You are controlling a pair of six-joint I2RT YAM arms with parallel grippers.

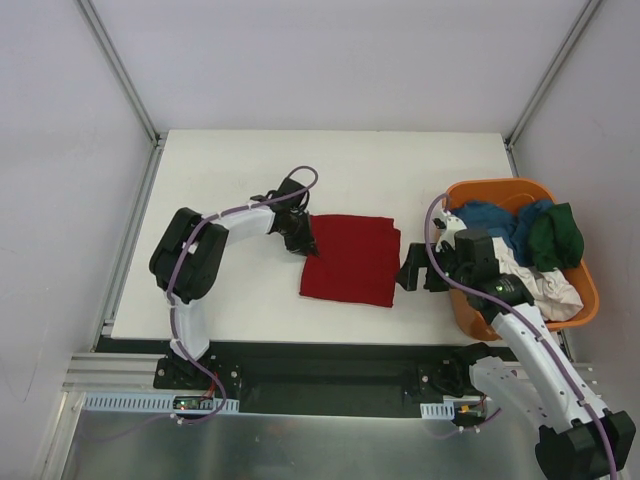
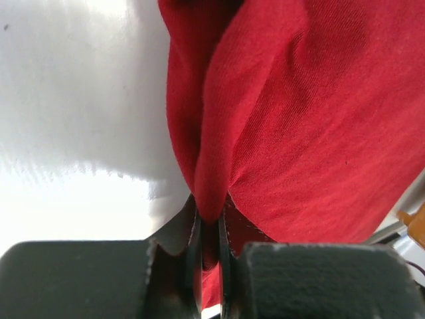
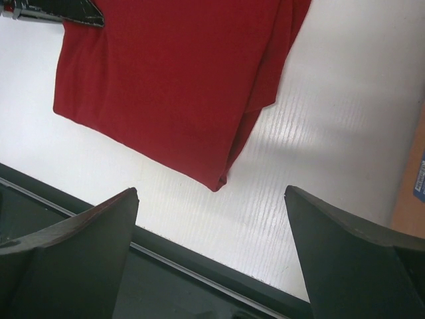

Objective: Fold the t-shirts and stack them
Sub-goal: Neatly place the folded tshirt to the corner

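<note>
At the middle of the white table (image 1: 240,170) lies the dark red t-shirt (image 1: 348,258), folded into a rough rectangle. At its nine o'clock edge the left gripper (image 1: 298,237) is clamped on the cloth. Its wrist view shows a pinched-up ridge of red fabric squeezed between the closed jaws. At the shirt's three o'clock edge, the right gripper (image 1: 412,272) sits just beside the cloth, jaws wide apart and holding nothing. Farther toward three o'clock, at the table's edge, the orange basket (image 1: 470,190) holds a blue t-shirt (image 1: 490,217), a dark green t-shirt (image 1: 556,237) and a white t-shirt (image 1: 545,285), heaped together.
</note>
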